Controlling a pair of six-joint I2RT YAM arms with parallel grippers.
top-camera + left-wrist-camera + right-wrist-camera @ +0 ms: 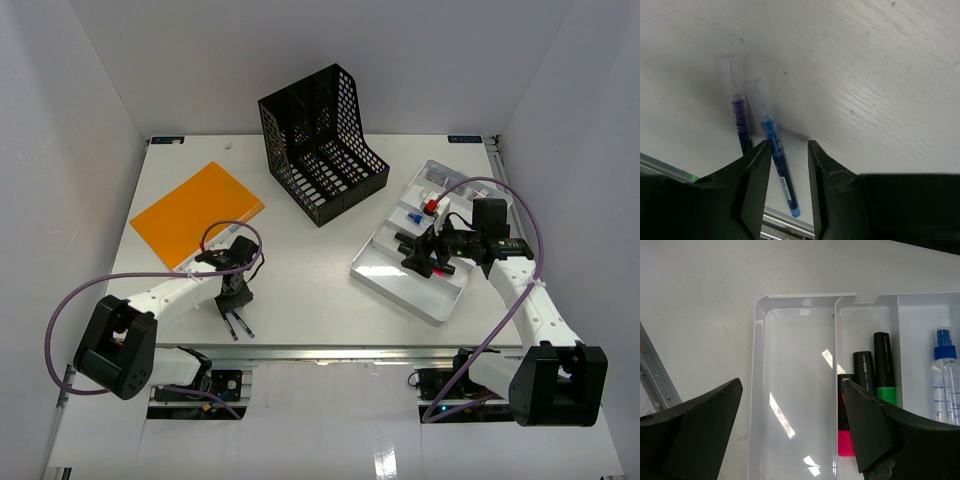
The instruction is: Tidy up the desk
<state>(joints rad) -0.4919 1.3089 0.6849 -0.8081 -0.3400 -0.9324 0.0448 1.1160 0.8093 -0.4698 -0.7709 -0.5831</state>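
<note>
Straddling a blue pen (pixel 771 135) without pinching it, the left gripper (pixel 788 145) has its jaws partly spread; just outside one finger lies a purple pen (pixel 740 117), its lower end hidden; both have clear caps; beneath lies the scuffed white bench (pixel 865 75); the right gripper (pixel 791 385) gapes wide over a glossy tray (pixel 760 315); one finger covers part of a pink highlighter (pixel 844 440); a spray bottle (pixel 944 385) is cut off.
</note>
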